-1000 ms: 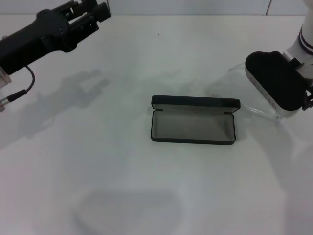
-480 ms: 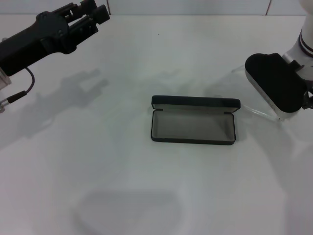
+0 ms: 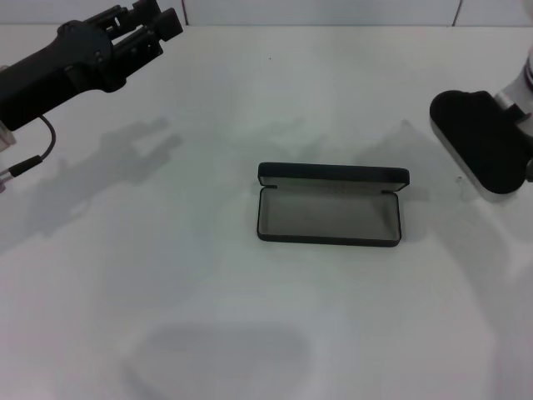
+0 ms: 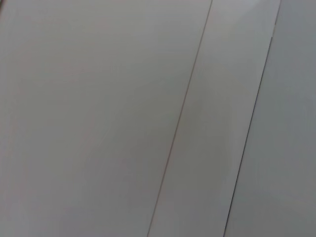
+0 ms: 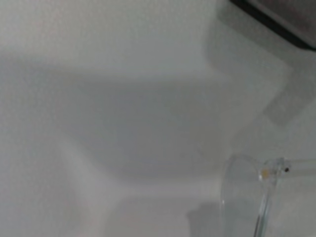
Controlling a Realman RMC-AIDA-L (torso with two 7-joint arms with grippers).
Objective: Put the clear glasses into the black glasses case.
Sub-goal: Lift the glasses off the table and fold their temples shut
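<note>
The black glasses case [image 3: 333, 176] lies open at the table's middle, grey lining up and nothing inside, its lid standing along the far side. One corner of the case [image 5: 279, 19] shows in the right wrist view. The clear glasses [image 5: 243, 193] lie on the table close under my right wrist with a lens and hinge showing, and appear only as a faint outline [image 3: 410, 133] right of the case. My right gripper is hidden beneath its black wrist housing [image 3: 481, 143] and is closing on the glasses on the table. My left gripper [image 3: 162, 18] stays open at the far left.
A white tabletop [image 3: 208, 275] spreads all around the case. The left arm's cable [image 3: 37, 154] hangs at the left edge. The left wrist view holds only pale panels with seams [image 4: 182, 118].
My right arm has moved to the right. The glasses' arm that lay on the table right of the case has left that spot. The left arm barely shifted.
</note>
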